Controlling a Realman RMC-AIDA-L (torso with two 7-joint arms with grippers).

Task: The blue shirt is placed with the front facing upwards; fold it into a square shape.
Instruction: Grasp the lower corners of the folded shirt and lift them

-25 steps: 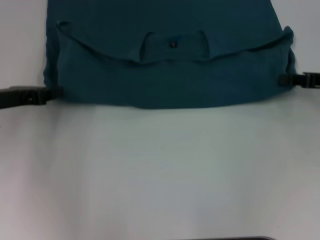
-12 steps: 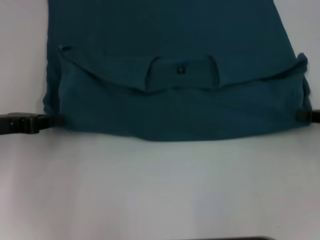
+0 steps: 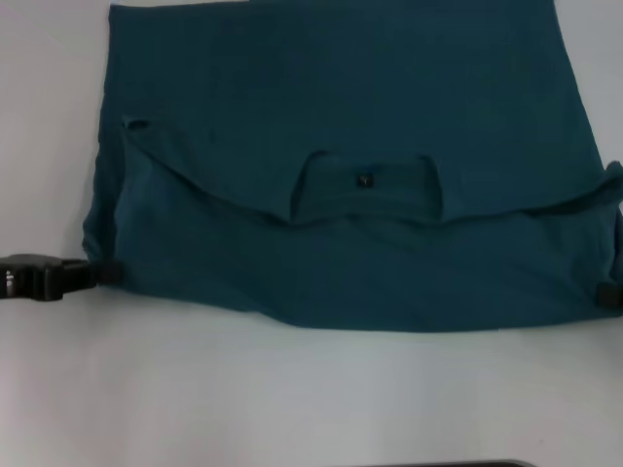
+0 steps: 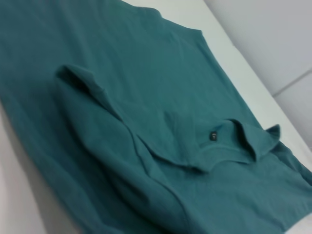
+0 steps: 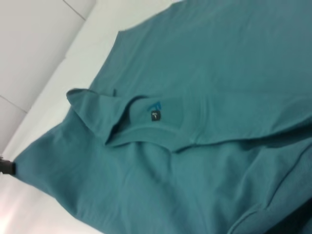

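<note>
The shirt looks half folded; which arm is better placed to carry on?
Probably neither alone: the left gripper and right gripper each sit at opposite ends of the blue shirt folded edge. The left shows more fully.

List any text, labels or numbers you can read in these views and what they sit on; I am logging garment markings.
None can be read.
Small black neck tag inside the collar of the blue shirt: pale marks on it, too blurred to read.
Blue mark beside the tag: not legible.
</note>
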